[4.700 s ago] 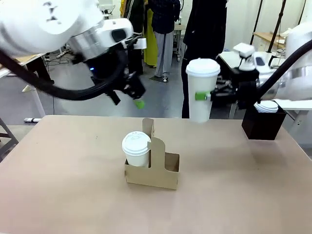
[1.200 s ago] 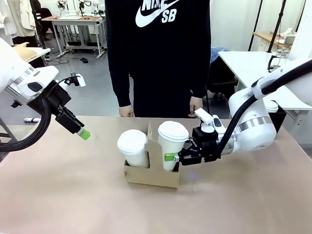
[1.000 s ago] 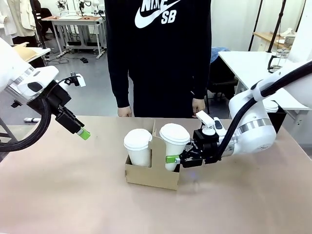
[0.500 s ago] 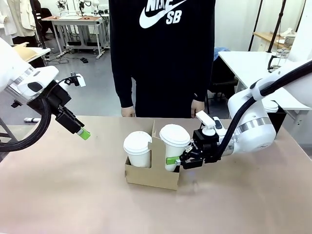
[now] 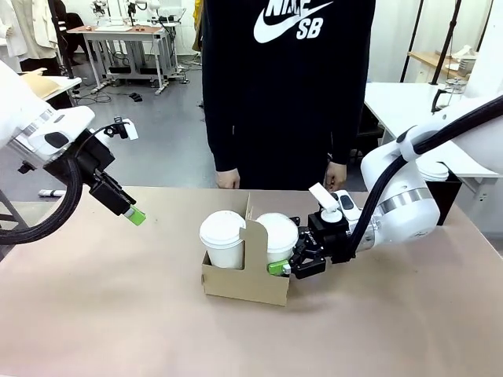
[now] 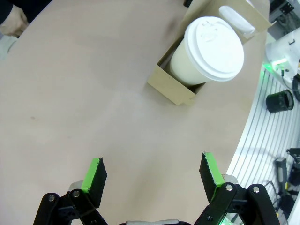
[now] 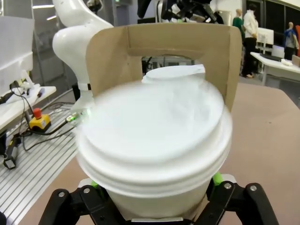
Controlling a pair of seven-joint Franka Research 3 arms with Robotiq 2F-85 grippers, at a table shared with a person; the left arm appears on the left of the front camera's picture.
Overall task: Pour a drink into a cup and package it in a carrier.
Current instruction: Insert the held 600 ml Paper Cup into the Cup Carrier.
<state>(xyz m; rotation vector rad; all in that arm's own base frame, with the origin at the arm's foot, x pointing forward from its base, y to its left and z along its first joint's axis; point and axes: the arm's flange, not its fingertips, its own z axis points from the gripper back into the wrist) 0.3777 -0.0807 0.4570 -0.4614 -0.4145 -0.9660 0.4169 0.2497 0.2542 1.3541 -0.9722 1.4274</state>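
Front view had our right gripper (image 5: pixel 284 268) down at the carrier (image 5: pixel 245 276), jaws either side of the lidded cup (image 5: pixel 273 239) in the right hole; couldn't tell if it actually gripped. Brown cardboard walls sat tight around both tapered white paper cups. Our left gripper (image 5: pixel 132 214) hung wide open, holding nothing, over bare tan table (image 5: pixel 118 314), well apart.

My fingers carry matt green pads (image 6: pixel 209 169) on black metal links. The carrier (image 5: pixel 245 281) is plain brown cardboard, matt, with raw cut edges. The cup (image 6: pixel 194 66) is smooth white paper under a faintly glossy plastic lid (image 7: pixel 154 129). The table (image 5: pixel 118 314) is dull, tan and even.
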